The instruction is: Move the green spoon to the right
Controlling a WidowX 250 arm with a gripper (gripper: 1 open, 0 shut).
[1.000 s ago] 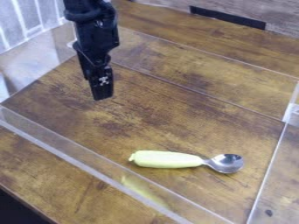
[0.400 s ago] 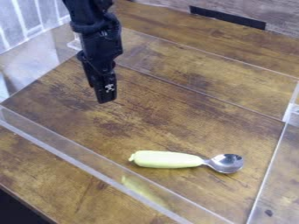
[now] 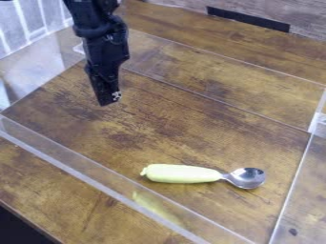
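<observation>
Green spoon (image 3: 204, 175) front-right on table (image 3: 192, 114) — fingers (image 3: 107, 94) well apart, back-left.

Green spoon (image 3: 201, 175) lies flat, bowl pointing right.

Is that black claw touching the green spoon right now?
Apart. The camera view shows the gripper up at the left of the wooden table, while the green spoon lies alone near the front right, with bare wood between them.
</observation>
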